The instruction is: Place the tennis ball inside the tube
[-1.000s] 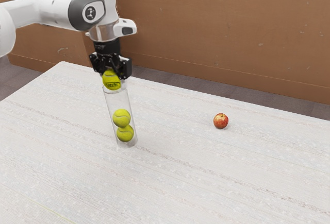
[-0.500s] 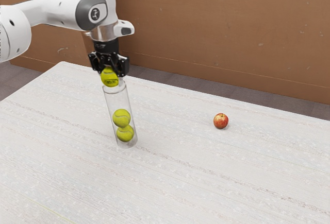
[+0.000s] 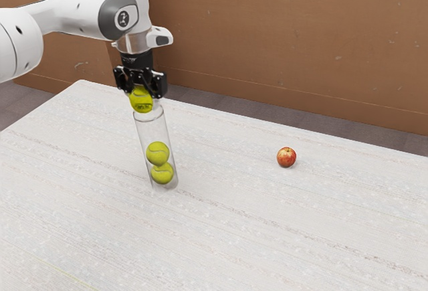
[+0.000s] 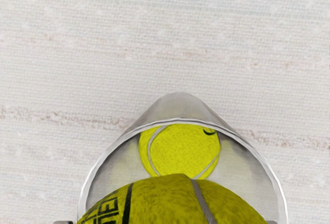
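- Upper left: a tennis ball point(image 3: 142, 103) is clamped in the gripper point(image 3: 141, 95) at the clear tube's point(image 3: 153, 130) mouth.
- Two stacked balls point(image 3: 158, 153) are held inside.
- Right of centre: an apple point(image 3: 286, 157) is seen on the surface point(image 3: 267, 231).

The arm point(image 3: 67, 13) is white and smooth, of rounded parts with small dark spots, and it has a dark grey cover point(image 3: 110, 17) — on this one sits a pale badge point(image 3: 123, 19) with black mark. Under a silvery collar point(image 3: 134, 41), the gripper point(image 3: 142, 95) is black and angular.

Distant oblique side view, close overhead; same tube point(image 3: 154, 131)
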Available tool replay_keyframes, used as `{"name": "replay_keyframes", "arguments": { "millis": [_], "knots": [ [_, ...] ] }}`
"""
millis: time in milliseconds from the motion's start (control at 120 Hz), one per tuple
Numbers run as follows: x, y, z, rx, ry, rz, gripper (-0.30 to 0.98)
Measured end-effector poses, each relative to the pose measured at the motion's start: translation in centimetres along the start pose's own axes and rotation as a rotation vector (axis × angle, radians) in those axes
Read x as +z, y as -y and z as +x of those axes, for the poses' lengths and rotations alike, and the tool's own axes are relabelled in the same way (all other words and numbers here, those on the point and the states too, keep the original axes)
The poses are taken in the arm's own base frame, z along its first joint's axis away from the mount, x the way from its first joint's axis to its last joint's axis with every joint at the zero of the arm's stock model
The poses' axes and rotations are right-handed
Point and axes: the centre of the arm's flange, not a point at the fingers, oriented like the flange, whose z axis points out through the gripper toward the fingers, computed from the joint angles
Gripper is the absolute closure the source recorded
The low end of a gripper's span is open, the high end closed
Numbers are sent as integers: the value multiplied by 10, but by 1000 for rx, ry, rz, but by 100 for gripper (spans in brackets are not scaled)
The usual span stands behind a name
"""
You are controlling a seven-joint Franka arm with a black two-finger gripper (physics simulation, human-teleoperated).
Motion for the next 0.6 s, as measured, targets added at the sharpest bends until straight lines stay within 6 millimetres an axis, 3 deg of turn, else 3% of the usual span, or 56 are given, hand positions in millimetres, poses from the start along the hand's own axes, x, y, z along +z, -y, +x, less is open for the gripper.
{"name": "replay_keyframes", "arguments": {
  "millis": [233, 325, 450, 600],
  "knots": [
    [-10, -3, -6, 5, -12, -10, 7],
    [-35, -2, -33, 9, -31, -23, 5],
    [-87, -12, -78, 38, -74, -39, 3],
    [-101, -23, -93, 65, -66, -43, 1]
  ]
}}
